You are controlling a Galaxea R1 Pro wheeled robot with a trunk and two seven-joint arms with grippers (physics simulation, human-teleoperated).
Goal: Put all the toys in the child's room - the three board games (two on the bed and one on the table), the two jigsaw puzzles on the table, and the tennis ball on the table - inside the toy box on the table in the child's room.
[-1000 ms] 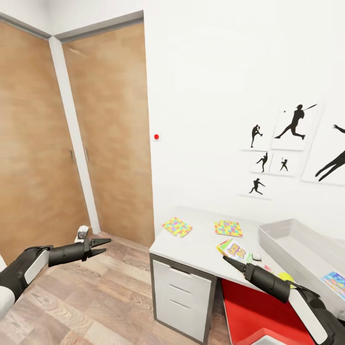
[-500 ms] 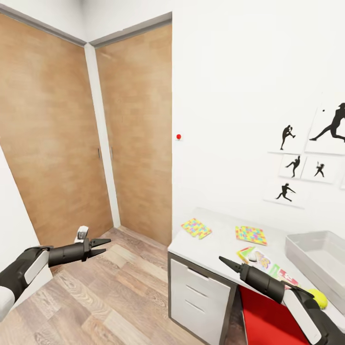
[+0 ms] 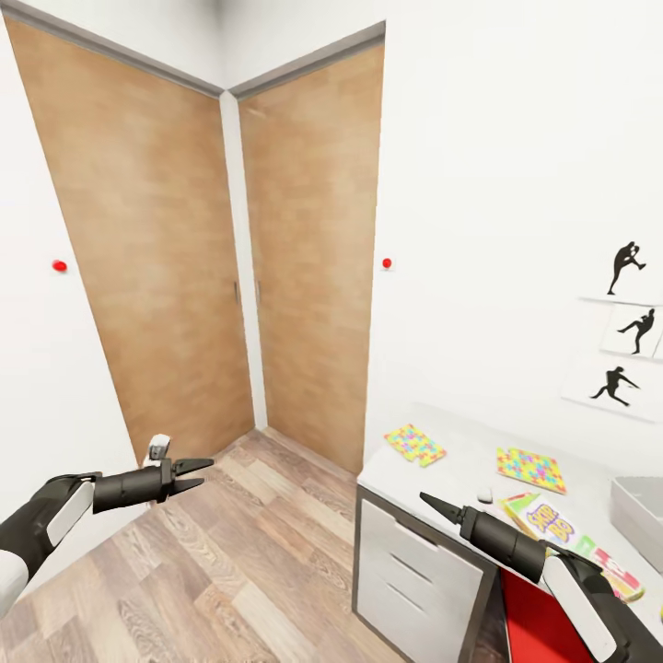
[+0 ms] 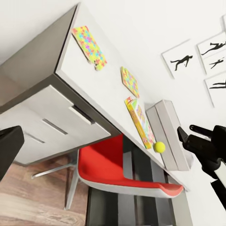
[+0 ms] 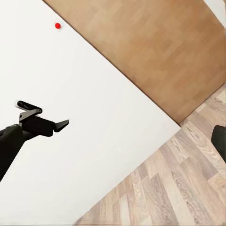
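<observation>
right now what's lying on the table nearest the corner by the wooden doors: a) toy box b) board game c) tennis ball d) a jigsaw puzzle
d: a jigsaw puzzle lies nearest that corner of the table, with the second puzzle and the board game farther along.

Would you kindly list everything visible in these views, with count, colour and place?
jigsaw puzzles: two, multicoloured, lying flat on the table, one near its end, one further along
board game: one, green-bordered, on the table past the puzzles
tennis ball: one, yellow-green, on the table beside the toy box
toy box: one, light grey, on the table
table: one, pale top, white drawers
chair: one, red, under the table
doors: two, wood, in the corner
silhouette pictures: black, on the wall
left gripper: open, over the floor
right gripper: open, near the table's edge
</observation>
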